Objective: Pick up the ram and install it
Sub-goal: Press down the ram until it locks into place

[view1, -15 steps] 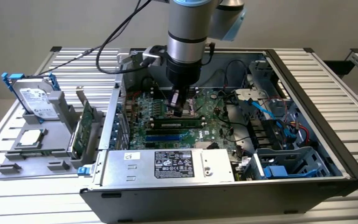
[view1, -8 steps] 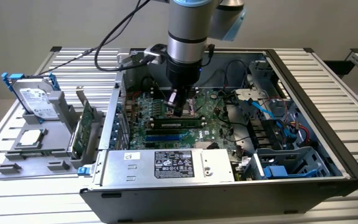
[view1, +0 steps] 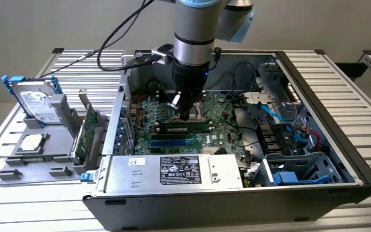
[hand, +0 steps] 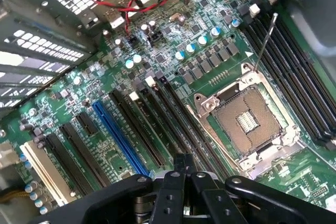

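The ram [view1: 184, 128], a narrow green stick with dark chips, lies lengthwise along the motherboard slots inside the open computer case [view1: 314, 92]. I cannot tell how deep it sits. My gripper [view1: 184, 115] hangs just behind and above it, over the board, close to the stick but apart from it. In the wrist view my gripper [hand: 182, 162] has its black fingers [hand: 172, 187] pressed together with nothing visible between them. It points down at long black slots [hand: 173, 114] beside the bare CPU socket [hand: 247, 121].
Several empty black slots [hand: 286, 56] run past the socket's other side, and a blue slot [hand: 118, 135] lies among black ones. Cables [view1: 282, 113] and drive bays crowd the case at the exterior view's right. A grey holder [view1: 37, 159] carries a hard drive [view1: 36, 102] and a green expansion card [view1: 87, 130].
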`<action>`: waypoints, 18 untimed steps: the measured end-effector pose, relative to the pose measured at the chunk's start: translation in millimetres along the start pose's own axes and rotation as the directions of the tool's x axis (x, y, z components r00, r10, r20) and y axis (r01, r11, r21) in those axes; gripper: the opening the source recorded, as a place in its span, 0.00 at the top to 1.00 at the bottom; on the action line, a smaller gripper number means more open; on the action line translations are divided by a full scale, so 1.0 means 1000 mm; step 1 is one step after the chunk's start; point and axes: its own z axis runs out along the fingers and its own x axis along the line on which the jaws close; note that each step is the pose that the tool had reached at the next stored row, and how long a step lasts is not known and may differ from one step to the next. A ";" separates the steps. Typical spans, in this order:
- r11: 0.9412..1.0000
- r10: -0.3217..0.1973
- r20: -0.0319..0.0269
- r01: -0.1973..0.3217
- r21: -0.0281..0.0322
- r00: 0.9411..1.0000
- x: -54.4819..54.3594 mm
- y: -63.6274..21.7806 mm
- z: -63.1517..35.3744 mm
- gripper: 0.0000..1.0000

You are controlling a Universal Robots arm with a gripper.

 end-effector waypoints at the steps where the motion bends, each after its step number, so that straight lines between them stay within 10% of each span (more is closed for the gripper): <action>1: 1.000 0.018 0.001 -0.018 -0.001 1.000 0.000 0.0000 0.0000 0.89; 9: 0.989 0.151 0.005 -0.151 -0.005 0.989 0.000 0.0000 0.0001 0.89; 18: 0.958 0.286 0.009 -0.286 -0.011 0.958 0.000 0.0000 0.0001 0.89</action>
